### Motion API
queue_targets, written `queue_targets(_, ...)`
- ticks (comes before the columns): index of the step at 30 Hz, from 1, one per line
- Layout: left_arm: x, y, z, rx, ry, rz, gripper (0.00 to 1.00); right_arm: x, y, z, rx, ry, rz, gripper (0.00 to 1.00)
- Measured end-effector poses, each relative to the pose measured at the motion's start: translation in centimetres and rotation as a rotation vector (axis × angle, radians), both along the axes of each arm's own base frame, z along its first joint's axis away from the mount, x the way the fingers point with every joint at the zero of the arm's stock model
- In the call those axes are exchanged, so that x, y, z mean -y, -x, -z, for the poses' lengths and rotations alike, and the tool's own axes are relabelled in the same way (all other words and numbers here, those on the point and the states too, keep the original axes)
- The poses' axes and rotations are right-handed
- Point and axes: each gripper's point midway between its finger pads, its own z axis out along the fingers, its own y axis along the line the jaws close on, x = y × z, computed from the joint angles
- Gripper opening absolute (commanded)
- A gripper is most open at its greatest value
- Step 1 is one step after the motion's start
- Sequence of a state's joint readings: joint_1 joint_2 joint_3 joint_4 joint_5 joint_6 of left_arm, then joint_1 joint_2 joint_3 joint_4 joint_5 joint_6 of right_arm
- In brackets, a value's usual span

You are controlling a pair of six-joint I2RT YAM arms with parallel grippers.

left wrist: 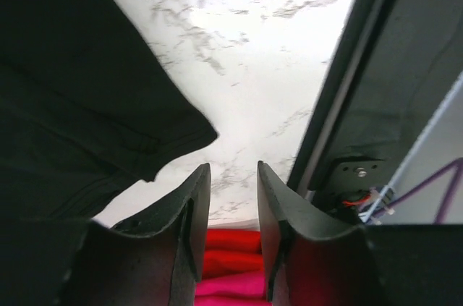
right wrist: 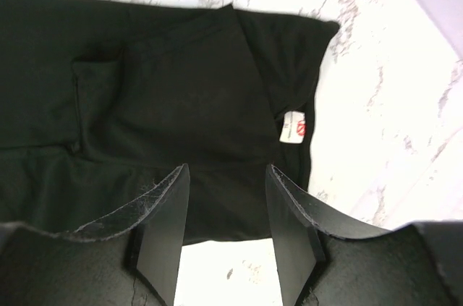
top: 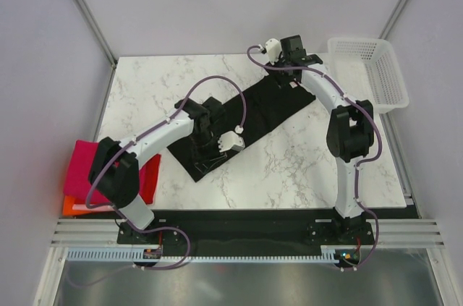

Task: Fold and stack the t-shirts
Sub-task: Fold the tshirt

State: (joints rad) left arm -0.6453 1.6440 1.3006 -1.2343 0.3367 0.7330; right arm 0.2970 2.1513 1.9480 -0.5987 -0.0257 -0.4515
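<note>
A black t-shirt (top: pixel 246 118), folded into a long strip, lies slantwise across the marble table (top: pixel 304 168). My left gripper (top: pixel 205 159) hovers at the strip's near-left end. Its jaws (left wrist: pixel 233 168) stand open and empty, with the black cloth (left wrist: pixel 79 111) just to their left. My right gripper (top: pixel 285 78) is over the far-right end. It is open (right wrist: pixel 226 172) above the collar part, where a white label (right wrist: pixel 292 129) shows. Folded t-shirts sit stacked at the table's left edge: magenta (top: pixel 88 167), red (top: pixel 150 179) and orange (top: pixel 69 207). Red (left wrist: pixel 231 248) and magenta (left wrist: pixel 231 288) folds show between the left fingers.
A white mesh basket (top: pixel 369 67) stands at the far right corner. A black rail (left wrist: pixel 340 103) runs along the table's near edge, with the arm bases on it. Purple cables loop along both arms.
</note>
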Motion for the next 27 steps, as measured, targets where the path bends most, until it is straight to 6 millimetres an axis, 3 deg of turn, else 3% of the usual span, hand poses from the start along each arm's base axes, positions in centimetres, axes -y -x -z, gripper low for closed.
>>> queue_targets(5,-0.2,-2.0,2.5,0.068,-0.047,-0.002,0.34,0.9,1.2,2.6,-0.071,0.018,0.013,0.51)
queue_targets(10,-0.3,-3.2,5.5,0.074,-0.099,-0.009,0.33,2.9,0.8,4.4,-0.11,0.019,0.057,0.51)
queue_targets(15,-0.1,-3.7,7.2,0.081,-0.108,-0.015,0.32,4.9,0.6,6.0,-0.143,0.027,0.094,0.5)
queue_targets(18,0.0,-3.9,8.0,0.077,-0.114,-0.021,0.32,5.1,0.6,7.1,-0.163,0.033,0.099,0.5)
queue_targets(23,0.1,-3.9,8.8,0.064,-0.124,-0.031,0.32,4.8,0.3,10.6,-0.221,0.049,0.095,0.5)
queue_targets(27,0.1,-3.9,8.9,0.059,-0.126,-0.035,0.31,4.2,-1.2,10.1,-0.191,0.046,0.091,0.5)
